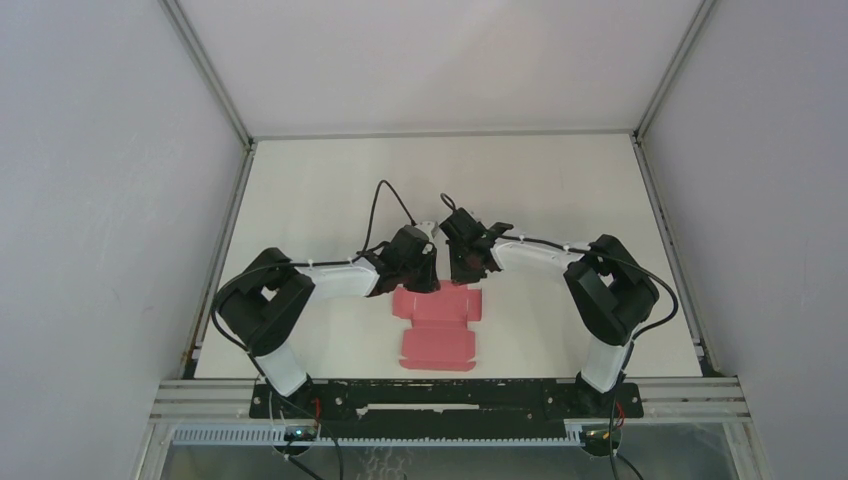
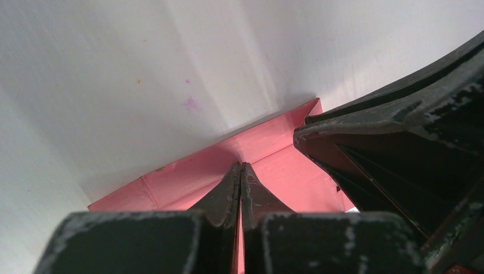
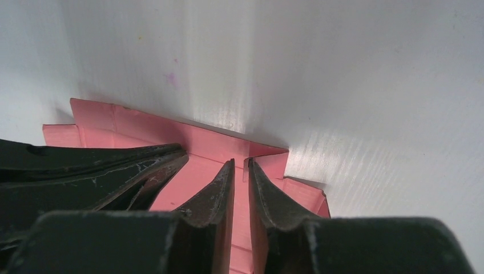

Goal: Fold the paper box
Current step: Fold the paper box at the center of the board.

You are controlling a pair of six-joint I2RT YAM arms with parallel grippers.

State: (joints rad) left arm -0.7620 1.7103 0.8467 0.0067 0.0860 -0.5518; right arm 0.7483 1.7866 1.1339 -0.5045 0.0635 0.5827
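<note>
Looking down from above on the paper box (image 1: 437,325), pink, lying on the white worktop (image 1: 330,190) near the front edge, about midway between the two arm bases. Showing near panels spread flat, with flaps and tabs sticking out at the sides. Hiding its far end under both wrists. Finding the left gripper (image 1: 424,283) reaching in from the left and the right gripper (image 1: 463,277) from the right, both tilted down over that far end, close beside each other.

Looking through the left wrist camera: seeing the left fingers (image 2: 228,191) with jaws pressed tight together, no gap at the tips, pointing at a pink panel. Not being able to tell whether any card is caught between them. Seeing the far flap standing up as a low wall along the back of that panel, and the other arm's dark fingers (image 2: 399,148) crowding in just beside, at the right.

Looking through the right wrist camera: seeing the right fingers (image 3: 214,191) with jaws standing slightly apart, a narrow slot between them, pink card showing through it and a small upright edge standing at its mouth. Not showing a clear pinch. Seeing the far flap raised behind, a side flap bent up at the right, and the left fingers (image 3: 97,165) lying across the panel at the left.
</note>
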